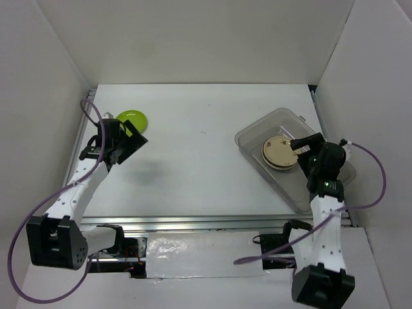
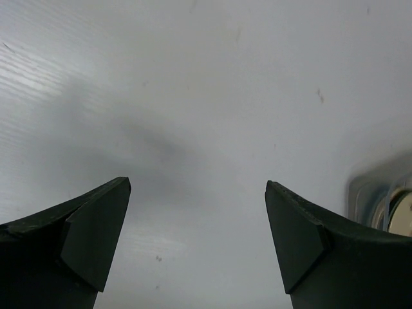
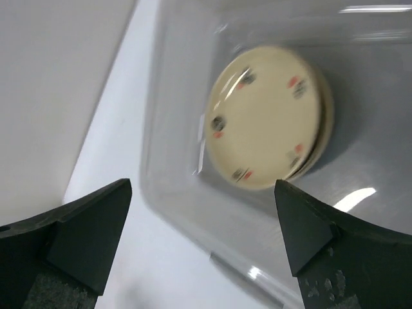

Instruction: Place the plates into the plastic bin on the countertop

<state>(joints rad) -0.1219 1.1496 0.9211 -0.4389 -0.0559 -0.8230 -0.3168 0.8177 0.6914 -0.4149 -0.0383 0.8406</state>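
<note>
From the near edge of the worktop (image 1: pixel 193 167), 2 arms reach forward — the left arm (image 1: pixel 77 187) bent toward the lime green plate (image 1: pixel 132 118), jaws apart, empty; the right arm (image 1: pixel 325 212) over the plastic bin (image 1: pixel 248 138), jaws apart above stacked cream plates (image 1: pixel 279 153).

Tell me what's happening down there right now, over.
Left pincer open, empty. Right pincer open over bin. Cream plate in bin; green plate on table beside left pincer. Nothing blocking.

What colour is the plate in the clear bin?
Cream plate with dark and red marks; clearest in the right wrist view.
</note>
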